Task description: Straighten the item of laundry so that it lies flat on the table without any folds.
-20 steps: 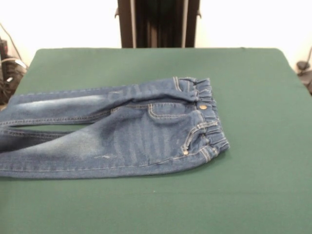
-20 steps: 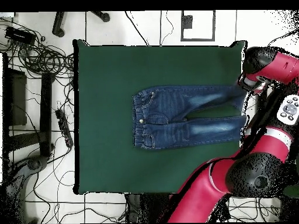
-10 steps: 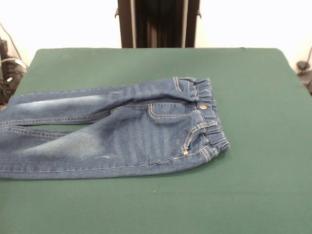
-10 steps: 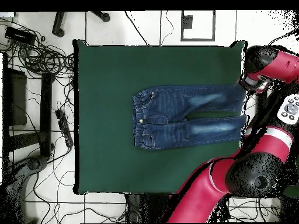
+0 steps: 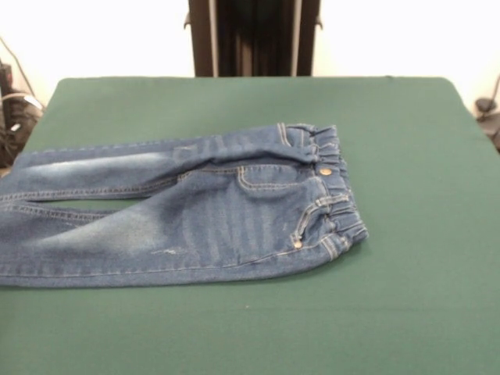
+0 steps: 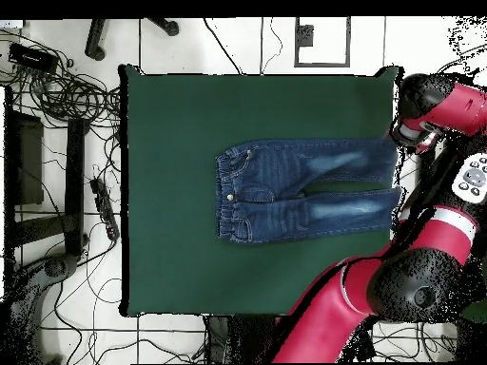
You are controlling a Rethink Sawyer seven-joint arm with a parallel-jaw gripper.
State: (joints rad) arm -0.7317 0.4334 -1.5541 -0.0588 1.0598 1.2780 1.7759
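Note:
The item of laundry (image 5: 226,215) is a small pair of blue jeans lying on the green table (image 5: 406,141). In the front view its gathered waistband with a brass button points right, and both legs run off the picture's left edge. In the overhead view the jeans (image 6: 304,190) lie spread with the waistband to the left. Their two legs lie slightly apart, and the ends reach the table's (image 6: 171,247) right edge. My gripper (image 6: 400,141) shows only as a dark shape under the red arm's wrist, just beyond the upper leg's end. The front view shows no gripper.
The red arm (image 6: 418,266) curves along the table's right side in the overhead view. Cables and stands (image 6: 67,105) lie on the floor to the left. A dark post (image 5: 251,37) stands behind the table's far edge in the front view.
The leg end closest to the arm has settled flatter, and a small fold in it has gone. The arm's wrist has hardly moved.

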